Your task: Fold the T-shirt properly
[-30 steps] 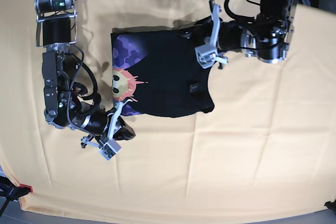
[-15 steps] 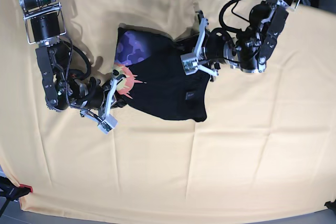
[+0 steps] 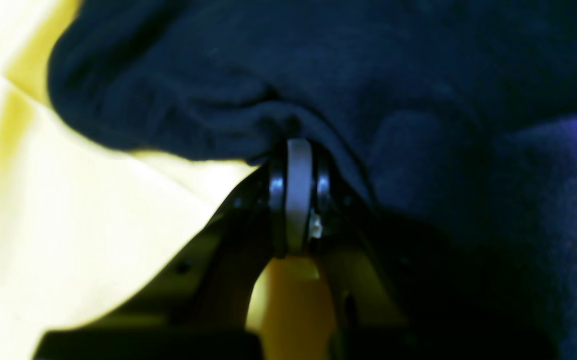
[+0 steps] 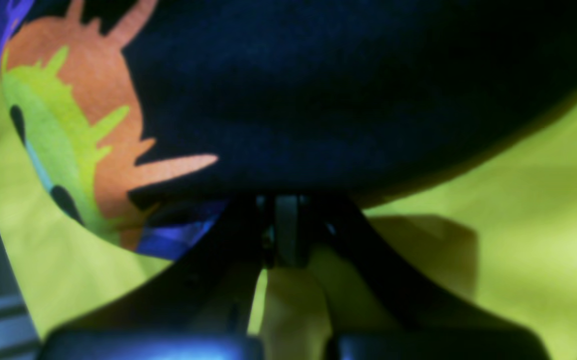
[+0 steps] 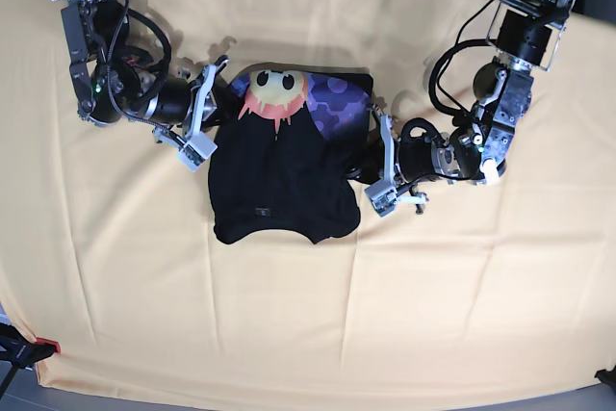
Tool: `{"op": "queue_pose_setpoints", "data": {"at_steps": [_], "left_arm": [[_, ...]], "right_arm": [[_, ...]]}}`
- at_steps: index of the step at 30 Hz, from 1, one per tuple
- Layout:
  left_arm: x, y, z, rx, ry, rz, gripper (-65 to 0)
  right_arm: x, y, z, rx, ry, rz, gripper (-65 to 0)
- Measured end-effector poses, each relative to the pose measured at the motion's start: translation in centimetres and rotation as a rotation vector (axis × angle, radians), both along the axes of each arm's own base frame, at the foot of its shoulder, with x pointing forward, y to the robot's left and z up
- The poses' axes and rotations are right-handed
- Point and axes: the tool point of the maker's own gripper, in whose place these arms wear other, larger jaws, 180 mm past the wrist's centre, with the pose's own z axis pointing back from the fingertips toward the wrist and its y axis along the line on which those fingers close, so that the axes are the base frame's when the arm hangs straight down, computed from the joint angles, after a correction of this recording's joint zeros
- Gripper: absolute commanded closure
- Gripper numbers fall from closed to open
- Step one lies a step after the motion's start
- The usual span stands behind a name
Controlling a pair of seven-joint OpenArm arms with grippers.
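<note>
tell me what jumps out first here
The black T-shirt lies bunched mid-table on the yellow cloth, its cartoon face and orange rays at the far edge. The right gripper and the left gripper flank it, each shut on the fabric.

You see two black-and-silver jointed arms looped with black cables, each black claw (image 5: pixel 214 103) (image 5: pixel 373 163) carrying a pale grey camera block.

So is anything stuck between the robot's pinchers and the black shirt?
No. Both are shut right on the T-shirt: the left gripper pinches a dark fold, and the right gripper pinches the edge beside the cartoon face.
</note>
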Motion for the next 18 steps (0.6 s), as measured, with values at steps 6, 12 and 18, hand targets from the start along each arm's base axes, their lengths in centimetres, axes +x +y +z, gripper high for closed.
{"op": "queue_pose_setpoints", "data": {"at_steps": [6, 12, 18], "left_arm": [[0.1, 1.2, 0.6, 0.091, 0.062, -0.012, 0.0], [-0.2, 2.3, 9.8, -0.228, 0.130, 0.008, 0.0], [-3.5, 5.0, 10.9, -0.351, 0.253, -0.001, 0.0]], "right_arm": [[2.9, -4.2, 2.6, -0.049, -0.090, -0.251, 0.0], [4.3, -5.6, 12.6, 0.254, -0.310, -0.286, 0.0], [1.6, -7.8, 14.6, 0.410, -0.229, -0.306, 0.0]]}}
